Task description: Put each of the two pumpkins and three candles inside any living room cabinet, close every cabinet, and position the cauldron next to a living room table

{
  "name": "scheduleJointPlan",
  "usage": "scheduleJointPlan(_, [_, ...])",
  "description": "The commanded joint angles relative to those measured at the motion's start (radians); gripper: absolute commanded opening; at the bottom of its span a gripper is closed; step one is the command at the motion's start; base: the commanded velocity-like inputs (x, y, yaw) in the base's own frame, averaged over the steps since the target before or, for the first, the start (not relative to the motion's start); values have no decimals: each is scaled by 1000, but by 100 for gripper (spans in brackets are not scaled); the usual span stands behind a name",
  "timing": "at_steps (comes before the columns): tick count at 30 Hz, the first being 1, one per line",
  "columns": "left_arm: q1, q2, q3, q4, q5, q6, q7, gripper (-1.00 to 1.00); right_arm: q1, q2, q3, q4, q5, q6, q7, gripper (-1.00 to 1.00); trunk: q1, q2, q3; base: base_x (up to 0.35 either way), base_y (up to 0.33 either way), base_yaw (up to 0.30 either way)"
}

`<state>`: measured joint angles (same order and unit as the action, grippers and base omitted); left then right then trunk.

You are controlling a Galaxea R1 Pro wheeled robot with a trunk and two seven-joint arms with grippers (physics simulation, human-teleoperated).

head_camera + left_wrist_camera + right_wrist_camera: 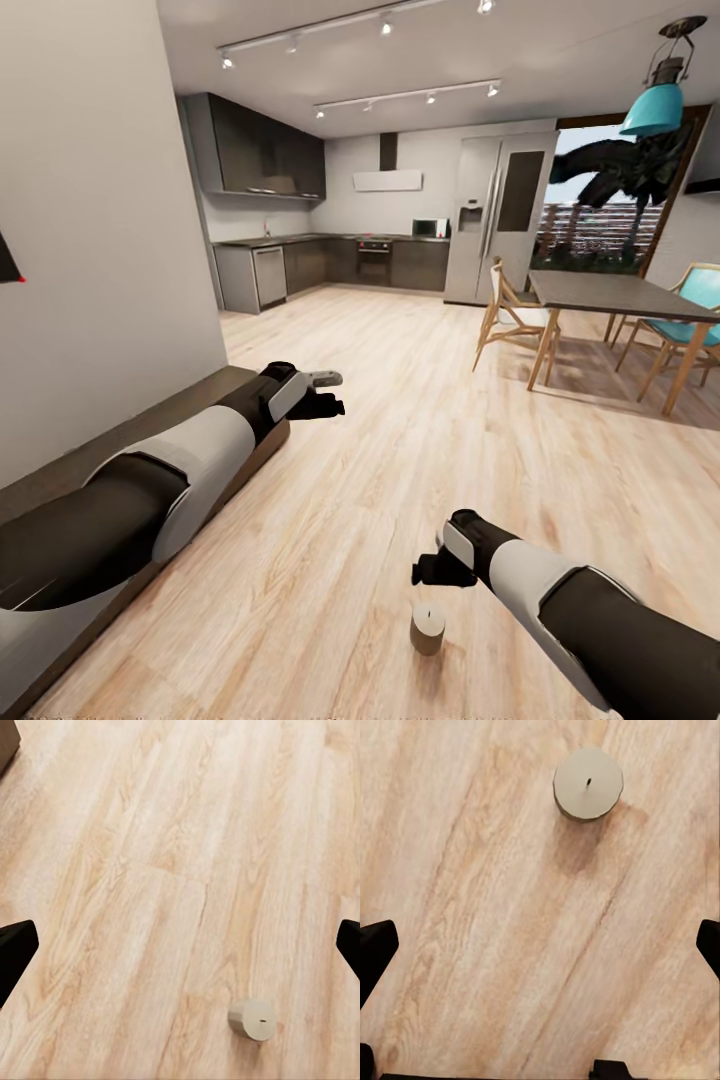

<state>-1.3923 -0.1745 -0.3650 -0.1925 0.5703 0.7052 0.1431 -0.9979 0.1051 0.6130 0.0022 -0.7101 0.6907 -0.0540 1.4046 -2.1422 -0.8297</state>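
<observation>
One candle, a short tan cylinder with a pale top and tiny wick, stands upright on the wood floor near me. My right gripper hovers just above and beyond it, open, with nothing between its fingers. In the right wrist view the candle lies ahead of the open right gripper. The left gripper hangs open over the floor, just off the end of the low dark-brown cabinet along the left wall. The left wrist view has the candle on the floor between the wide-spread fingertips.
A white wall rises behind the cabinet at the left. A dark dining table with wooden chairs stands at the right. The kitchen counter and a fridge are at the far back. Wood floor stretches between.
</observation>
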Motion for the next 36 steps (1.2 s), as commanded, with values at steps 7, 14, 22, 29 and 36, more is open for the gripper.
scheduleJointPlan(7, [0, 0, -3, -1, 9, 4, 7, 100, -1, 1, 27, 1, -11, 3, -7, 100, 27, -50, -34, 0, 0, 4])
scheduleJointPlan(14, [0, 0, -3, -1, 9, 4, 7, 100, -1, 0, 28, 0, -11, 3, -7, 100, 54, -99, -67, 0, 0, 58])
scheduleJointPlan(22, [0, 0, -3, -1, 9, 4, 7, 100, -1, 1, 29, 0, -11, 3, -9, 100, 84, -155, -105, 0, 0, 66])
scheduleJointPlan(29, [0, 0, -3, -1, 9, 4, 7, 100, -1, 0, 28, 0, -11, 3, -9, 100, 111, -204, -138, 0, 0, 67])
scheduleJointPlan(36, [-1, 0, -3, 0, 9, 4, 9, 100, -1, -2, 28, 1, -12, -14, -9, 100, 138, -253, -165, 0, 0, 36])
